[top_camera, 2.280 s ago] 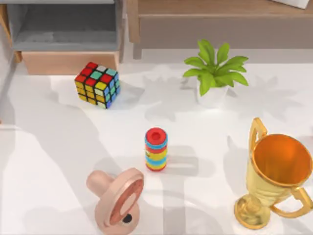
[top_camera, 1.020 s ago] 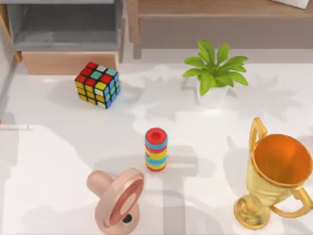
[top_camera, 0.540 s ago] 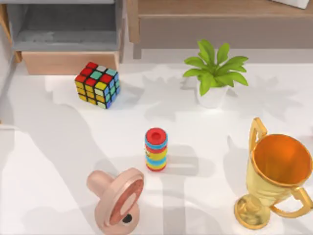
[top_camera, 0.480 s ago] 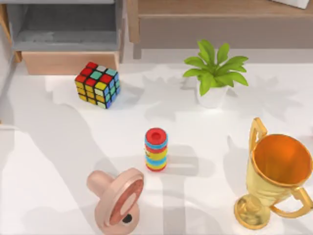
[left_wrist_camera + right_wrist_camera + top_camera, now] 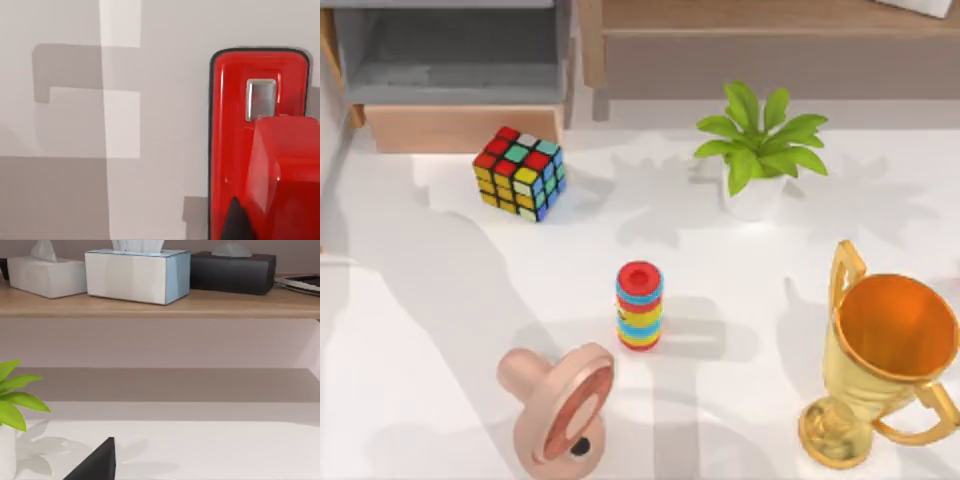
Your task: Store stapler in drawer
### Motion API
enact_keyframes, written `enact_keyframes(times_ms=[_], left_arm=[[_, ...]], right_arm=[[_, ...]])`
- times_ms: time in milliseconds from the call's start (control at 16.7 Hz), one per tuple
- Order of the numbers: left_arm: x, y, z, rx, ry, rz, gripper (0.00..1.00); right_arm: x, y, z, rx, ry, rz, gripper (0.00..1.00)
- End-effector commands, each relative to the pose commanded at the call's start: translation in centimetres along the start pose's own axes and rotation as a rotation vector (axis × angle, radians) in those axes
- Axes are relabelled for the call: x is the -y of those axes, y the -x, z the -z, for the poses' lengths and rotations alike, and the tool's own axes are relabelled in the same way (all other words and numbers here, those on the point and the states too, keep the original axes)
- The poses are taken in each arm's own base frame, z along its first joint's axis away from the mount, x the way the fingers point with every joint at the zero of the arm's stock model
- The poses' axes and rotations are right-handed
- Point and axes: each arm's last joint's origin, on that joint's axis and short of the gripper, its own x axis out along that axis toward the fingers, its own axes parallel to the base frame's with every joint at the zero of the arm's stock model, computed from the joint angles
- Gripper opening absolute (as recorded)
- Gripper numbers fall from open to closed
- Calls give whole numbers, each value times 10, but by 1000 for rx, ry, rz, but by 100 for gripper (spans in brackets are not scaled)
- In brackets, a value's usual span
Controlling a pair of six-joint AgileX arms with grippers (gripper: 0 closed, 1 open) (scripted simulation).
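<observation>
Filling left wrist view: stapler (image 5: 260, 145)

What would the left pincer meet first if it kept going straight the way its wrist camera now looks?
Most likely the red stapler, which lies directly ahead of it on the white table. How far off it is cannot be told, and one dark fingertip overlaps the stapler's edge.
</observation>
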Motion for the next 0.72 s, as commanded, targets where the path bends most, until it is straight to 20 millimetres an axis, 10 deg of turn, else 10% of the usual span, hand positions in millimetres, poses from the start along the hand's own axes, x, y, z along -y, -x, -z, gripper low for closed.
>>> enact_keyframes(times_ms=[420,720], left_arm=[[0,0,0,0,0,0,98],[0,0,0,0,0,0,100]], right_arm=[[0,0,0,0,0,0,100],[0,0,0,0,0,0,100]])
